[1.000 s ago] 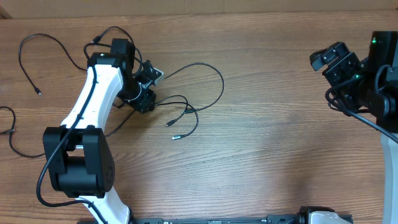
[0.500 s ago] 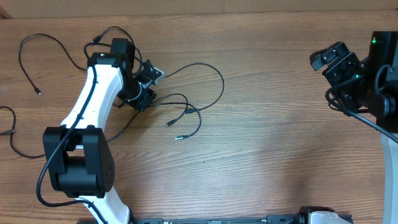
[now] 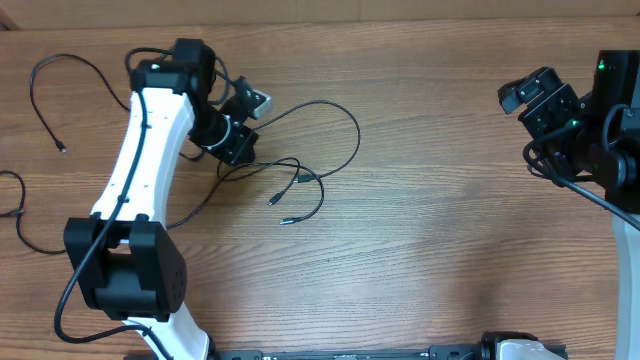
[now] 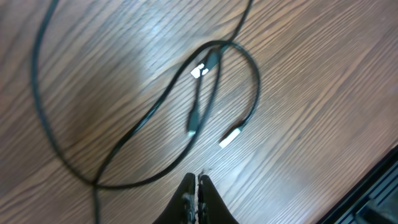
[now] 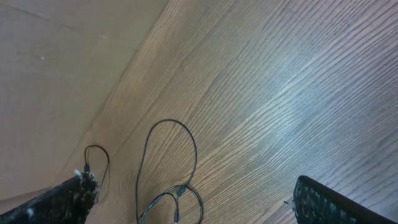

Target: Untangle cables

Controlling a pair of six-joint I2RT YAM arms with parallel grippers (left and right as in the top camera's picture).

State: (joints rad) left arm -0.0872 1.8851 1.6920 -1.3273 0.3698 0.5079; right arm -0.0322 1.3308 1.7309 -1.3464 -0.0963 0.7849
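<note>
Along the left edge of the table (image 3: 450,240) I see loose strands of the cables (image 4: 255,93). More of them lie in overlapping loops left of center, just right of my left gripper (image 4: 196,186). Its fingertips are clenched tight together; whether a cord is pinched there, I cannot tell. Three plug ends (image 4: 230,137) lie among the loops. At the right edge my right gripper (image 5: 194,183) hangs released, jaws wide.

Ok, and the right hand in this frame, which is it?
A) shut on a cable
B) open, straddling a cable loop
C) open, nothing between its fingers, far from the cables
C: the right hand sits at the right side of the table, its fingers spread wide with nothing gripped, and the cables lie far across on the left.
</note>
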